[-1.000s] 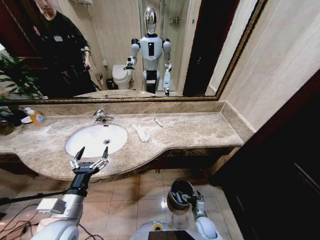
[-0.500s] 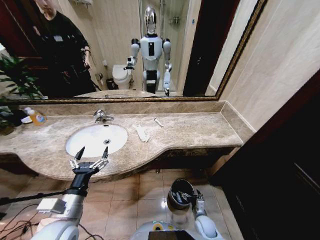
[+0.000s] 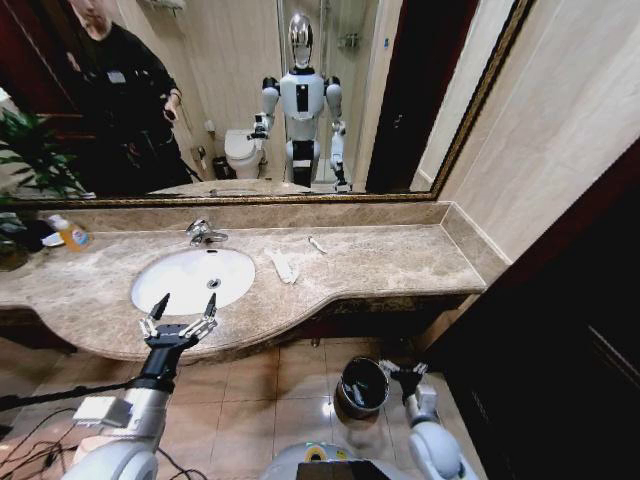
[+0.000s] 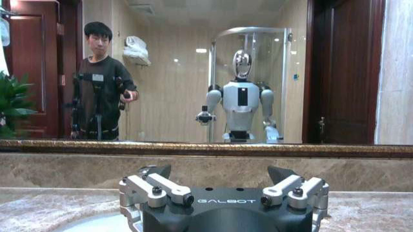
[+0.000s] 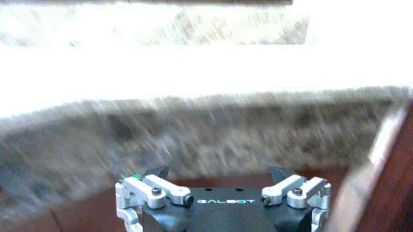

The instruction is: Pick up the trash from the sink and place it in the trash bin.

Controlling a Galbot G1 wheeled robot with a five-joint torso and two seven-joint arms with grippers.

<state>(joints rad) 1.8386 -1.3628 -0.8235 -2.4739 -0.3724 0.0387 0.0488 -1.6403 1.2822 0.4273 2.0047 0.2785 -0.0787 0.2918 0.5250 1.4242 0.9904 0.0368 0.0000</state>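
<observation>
Two pieces of trash lie on the bench right of the sink (image 3: 193, 279): a flat white sachet (image 3: 283, 266) just beside the basin's rim and a thin white stick (image 3: 316, 243) nearer the bench's back edge. The bin (image 3: 362, 386) stands on the floor below the bench's front edge. The right gripper (image 3: 405, 373) hangs just beside the bin's rim, fingers spread open. The left gripper (image 3: 179, 318) hovers at the bench's front edge before the sink, fingers open, holding nothing.
</observation>
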